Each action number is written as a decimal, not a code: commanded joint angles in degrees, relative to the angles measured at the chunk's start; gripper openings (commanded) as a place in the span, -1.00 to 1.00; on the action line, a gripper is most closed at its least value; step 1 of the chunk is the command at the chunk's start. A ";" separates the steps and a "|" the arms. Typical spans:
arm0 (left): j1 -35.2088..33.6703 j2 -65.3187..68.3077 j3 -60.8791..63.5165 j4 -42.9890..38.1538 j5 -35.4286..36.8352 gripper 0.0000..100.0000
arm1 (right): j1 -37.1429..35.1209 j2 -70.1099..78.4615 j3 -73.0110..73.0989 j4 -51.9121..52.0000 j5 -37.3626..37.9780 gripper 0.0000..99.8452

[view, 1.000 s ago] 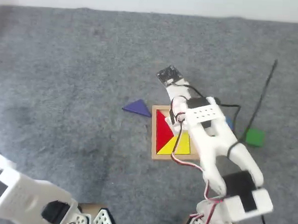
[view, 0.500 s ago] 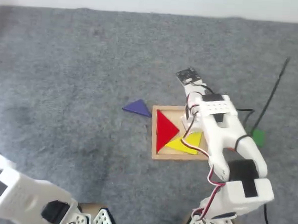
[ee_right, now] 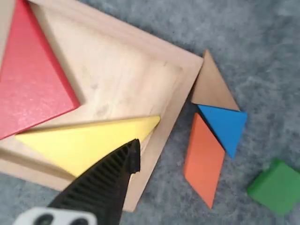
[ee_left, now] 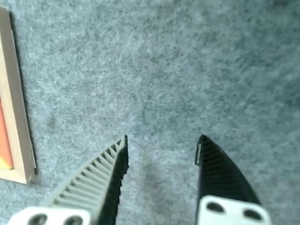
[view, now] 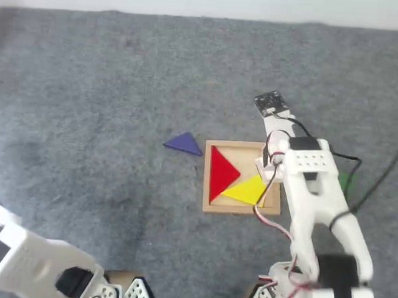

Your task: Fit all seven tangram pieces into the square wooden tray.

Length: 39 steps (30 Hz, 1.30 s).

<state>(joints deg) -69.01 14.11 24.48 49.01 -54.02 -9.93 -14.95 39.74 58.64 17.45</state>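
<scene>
The square wooden tray (view: 208, 204) (ee_right: 183, 80) lies mid-table. A red triangle (view: 220, 171) (ee_right: 31, 80) fills its left side, and a yellow triangle (view: 247, 190) (ee_right: 82, 141) lies askew near its front right. My right gripper (view: 267, 167) hangs open over the tray's right edge, one black finger (ee_right: 110, 177) over the yellow piece. Beside the tray lie a tan triangle (ee_right: 213, 87), a blue triangle (ee_right: 226, 124), an orange parallelogram (ee_right: 203, 159) and a green square (ee_right: 276, 187) (view: 345, 181). A purple triangle (view: 183, 143) rests left of the tray. My left gripper (ee_left: 161, 150) is open over bare carpet.
Grey carpet covers the table. The left arm's white body (view: 33, 264) sits at the near left corner. A black cable (view: 388, 169) runs along the right side. The tray's rim (ee_left: 18, 117) shows in the left wrist view.
The right arm has swung to the right across the tray. The yellow triangle has turned and shifted toward the tray's front right. The left arm has stayed still.
</scene>
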 commanded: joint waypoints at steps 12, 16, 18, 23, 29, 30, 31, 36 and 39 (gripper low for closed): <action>2.29 0.09 0.48 -0.26 0.09 -0.53 | -19.12 -3.12 4.57 3.03 14.42 0.13; 2.46 0.09 0.40 -0.26 0.09 -0.53 | -19.56 3.12 2.64 1.27 14.59 0.13; 2.46 0.09 0.40 -0.26 0.09 -0.53 | -19.74 5.14 2.55 -0.31 14.68 0.13; 2.37 0.09 0.40 -0.26 0.09 -0.53 | -19.74 8.66 2.46 -2.51 14.42 0.13; 2.29 0.09 0.40 -0.26 0.09 -0.53 | -16.04 9.01 0.70 -3.65 14.07 0.13; 2.29 0.09 0.40 -0.26 0.09 -0.53 | -14.99 9.01 -0.09 -3.65 13.19 0.13; 2.29 0.09 0.40 -0.26 0.09 -0.53 | -13.93 9.01 -0.79 -3.65 12.57 0.13; 2.29 0.09 0.40 -0.26 0.09 -0.53 | -11.30 9.01 -1.49 -4.35 10.64 0.13; 2.29 0.09 0.40 -0.26 0.09 -0.53 | -11.12 9.01 -1.49 -5.76 8.62 0.13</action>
<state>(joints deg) -69.01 14.11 24.48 49.01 -54.02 -21.89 -5.45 41.14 54.15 28.09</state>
